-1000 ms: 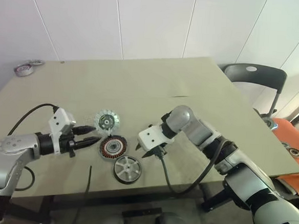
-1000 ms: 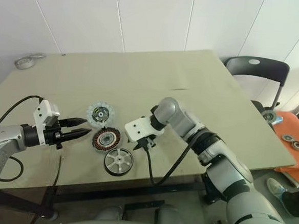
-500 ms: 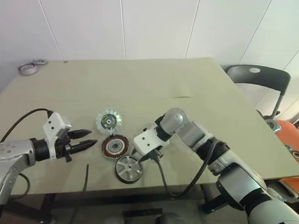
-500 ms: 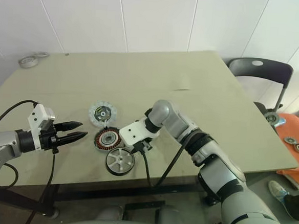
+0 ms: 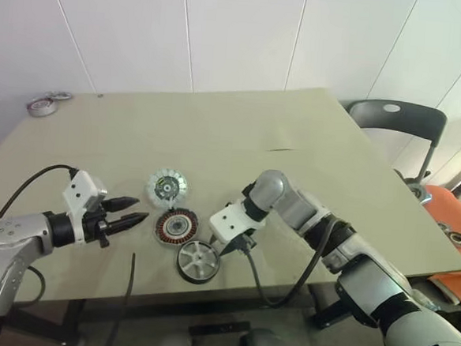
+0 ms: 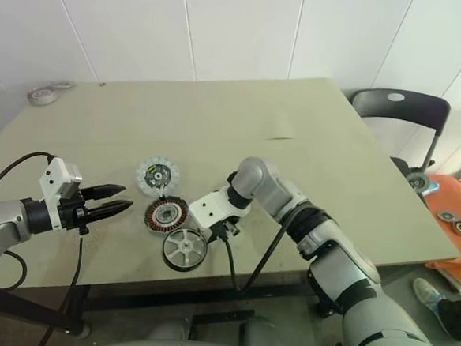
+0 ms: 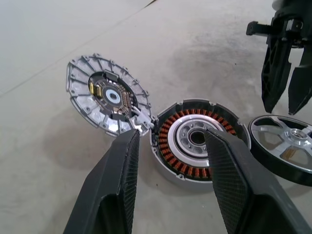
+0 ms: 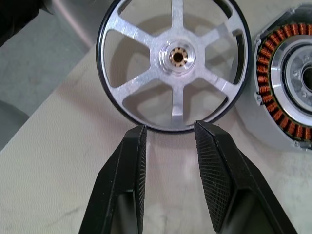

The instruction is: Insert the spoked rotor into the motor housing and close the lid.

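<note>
The spoked rotor (image 5: 197,262) lies flat near the table's front edge. Just behind it is the motor housing (image 5: 176,225), with copper windings around a silver centre. The lid (image 5: 166,187), a grey toothed disc, lies behind the housing. My right gripper (image 5: 233,248) points down beside the rotor, open and empty. In the right wrist view its fingertips (image 8: 139,134) stand just off the rotor's dark rim (image 8: 174,63). My left gripper (image 5: 137,211) hovers open and empty to the left of the housing (image 7: 195,141), pointing at it.
Tape rolls (image 5: 41,106) lie at the table's far left corner. A dark chair (image 5: 392,121) stands to the right, with an orange surface (image 5: 452,228) holding small discs beyond it. A black cable (image 5: 127,292) hangs over the front edge.
The camera has shifted. Both grippers have moved slightly and stayed open, and the three parts have not moved.
</note>
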